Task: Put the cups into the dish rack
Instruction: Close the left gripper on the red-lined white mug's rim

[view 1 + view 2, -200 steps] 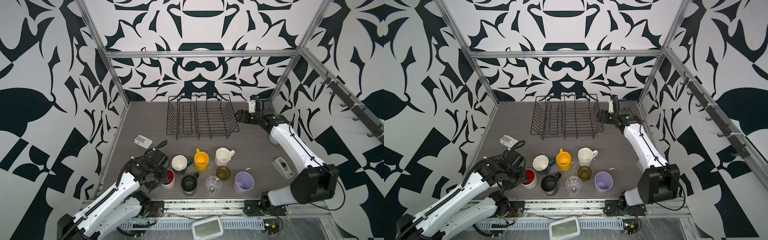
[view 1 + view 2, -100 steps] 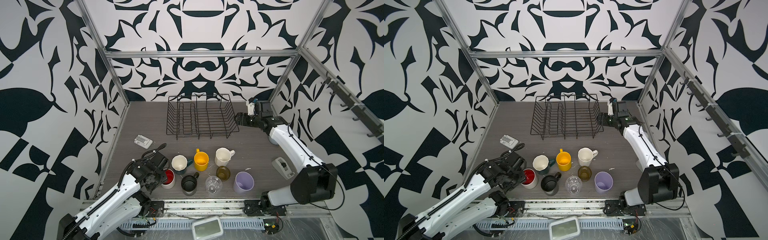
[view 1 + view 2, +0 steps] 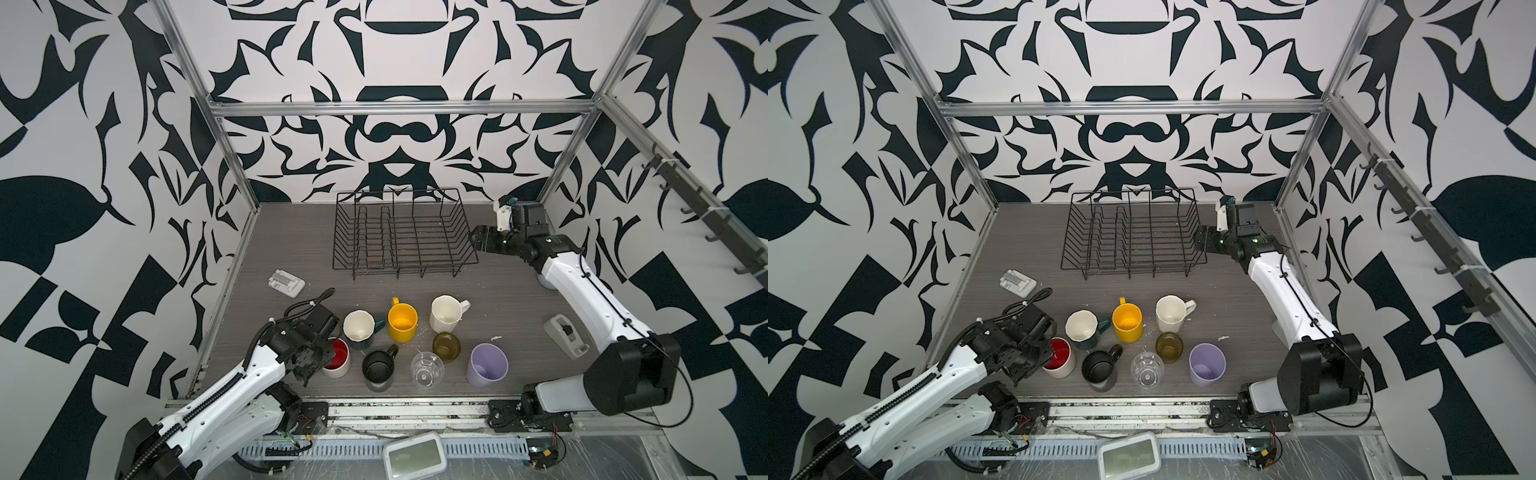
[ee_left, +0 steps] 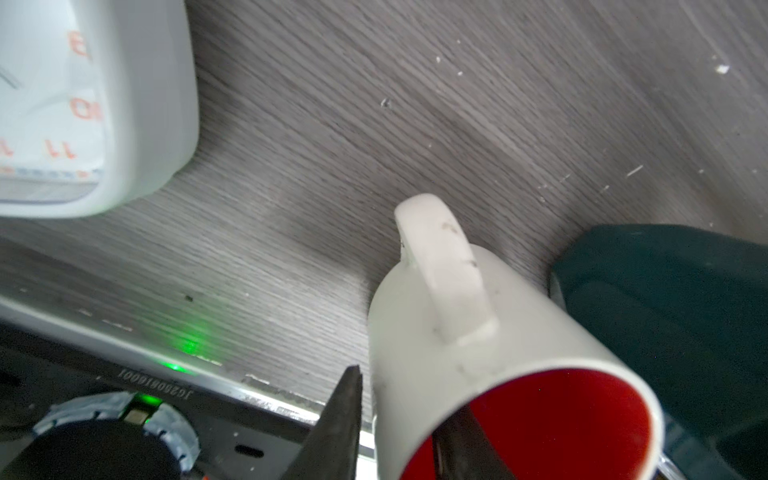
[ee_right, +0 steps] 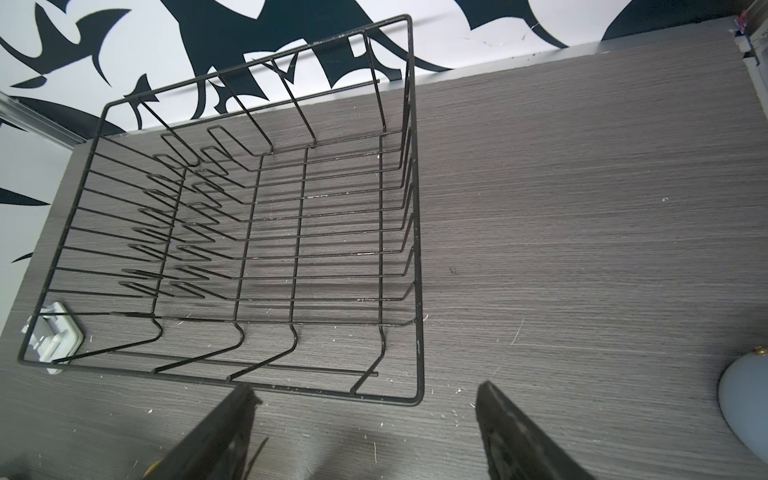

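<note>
The left gripper [image 4: 405, 395] has squeezed in a lot over the last second. It has one finger inside and one outside the wall of the red-inside white mug [image 3: 337, 354] (I cannot tell if it pinches tight yet). The mug stands on the table [image 3: 498, 299], just beside the teal mug [image 3: 359, 328] and well apart from the dish rack [image 3: 415, 237], which has no cups in it. The right gripper [image 5: 365, 388] waits beside the rack, fingers apart, holding nothing. The first lift looks close.

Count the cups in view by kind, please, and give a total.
Mugs: 5 (yellow mug, black mug, teal mug, faceted white mug, red-inside white mug)
Glasses: 2 (clear glass, amber glass)
Tumblers: 1 (lilac tumbler)
Total: 8
</note>
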Controlling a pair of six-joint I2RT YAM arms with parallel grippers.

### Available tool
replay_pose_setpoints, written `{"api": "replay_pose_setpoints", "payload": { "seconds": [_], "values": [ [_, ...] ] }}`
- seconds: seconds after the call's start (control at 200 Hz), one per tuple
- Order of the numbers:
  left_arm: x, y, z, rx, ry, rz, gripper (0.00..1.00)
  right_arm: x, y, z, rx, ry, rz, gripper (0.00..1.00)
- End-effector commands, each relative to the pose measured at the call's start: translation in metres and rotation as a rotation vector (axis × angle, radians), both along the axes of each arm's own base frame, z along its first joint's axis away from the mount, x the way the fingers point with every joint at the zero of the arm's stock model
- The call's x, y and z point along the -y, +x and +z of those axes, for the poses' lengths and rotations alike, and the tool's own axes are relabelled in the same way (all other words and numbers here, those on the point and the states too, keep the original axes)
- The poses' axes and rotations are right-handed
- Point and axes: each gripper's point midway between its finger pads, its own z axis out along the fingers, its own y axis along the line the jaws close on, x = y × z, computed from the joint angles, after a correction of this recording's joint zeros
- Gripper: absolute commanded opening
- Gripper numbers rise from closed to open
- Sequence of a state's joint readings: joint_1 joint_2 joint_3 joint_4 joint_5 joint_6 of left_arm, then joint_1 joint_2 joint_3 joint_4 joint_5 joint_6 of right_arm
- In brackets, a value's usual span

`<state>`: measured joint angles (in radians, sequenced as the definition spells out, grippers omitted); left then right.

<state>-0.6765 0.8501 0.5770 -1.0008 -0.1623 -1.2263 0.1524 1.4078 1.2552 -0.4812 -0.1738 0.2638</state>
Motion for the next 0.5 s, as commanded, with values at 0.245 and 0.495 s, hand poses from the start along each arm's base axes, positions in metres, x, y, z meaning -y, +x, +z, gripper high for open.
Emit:
{"api": "replay_pose_setpoints", "payload": {
  "seconds": [0.245,0.495],
  "values": [
    [-0.012,-0.004,-0.006,0.016,0.031,0.054,0.05,-0.003,-0.004,0.009,0.034,0.024,0.015,0.86],
    [-0.021,-0.004,0.011,0.046,0.055,0.069,0.0,-0.004,-0.006,0.011,0.039,0.028,0.019,0.86]
  ]
}}
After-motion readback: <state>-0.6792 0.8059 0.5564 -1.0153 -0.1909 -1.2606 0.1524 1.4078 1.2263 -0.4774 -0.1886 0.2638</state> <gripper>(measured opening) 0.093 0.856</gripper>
